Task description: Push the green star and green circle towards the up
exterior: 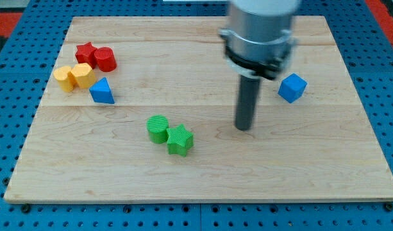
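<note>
The green circle [158, 128] and the green star [180, 140] lie touching each other on the wooden board [202, 173], a little below its middle; the star is at the circle's lower right. My tip [243, 128] rests on the board to the right of both, about a hundred pixels from the star and level with the circle. It touches no block.
A blue cube [292, 87] lies right of the rod. At the view's upper left are a red star [86, 52], a red cylinder [104, 59], two yellow blocks [74, 77] and a blue triangle [102, 92]. Blue pegboard surrounds the board.
</note>
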Robot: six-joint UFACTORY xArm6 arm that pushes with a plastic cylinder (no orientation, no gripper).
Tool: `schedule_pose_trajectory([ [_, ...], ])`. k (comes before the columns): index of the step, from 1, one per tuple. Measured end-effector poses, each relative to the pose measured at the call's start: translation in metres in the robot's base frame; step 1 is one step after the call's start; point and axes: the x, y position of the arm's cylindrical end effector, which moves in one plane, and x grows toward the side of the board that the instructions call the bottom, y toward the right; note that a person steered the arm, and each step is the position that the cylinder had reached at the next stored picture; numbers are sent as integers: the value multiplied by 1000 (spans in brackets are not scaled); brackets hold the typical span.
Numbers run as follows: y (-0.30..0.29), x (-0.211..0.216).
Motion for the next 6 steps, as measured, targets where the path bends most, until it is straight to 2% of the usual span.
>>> schedule_pose_trajectory([
  [1, -9, 63],
  [2, -74, 49],
  [4, -171, -29],
  [5, -214, -36],
  [6, -126, 16],
])
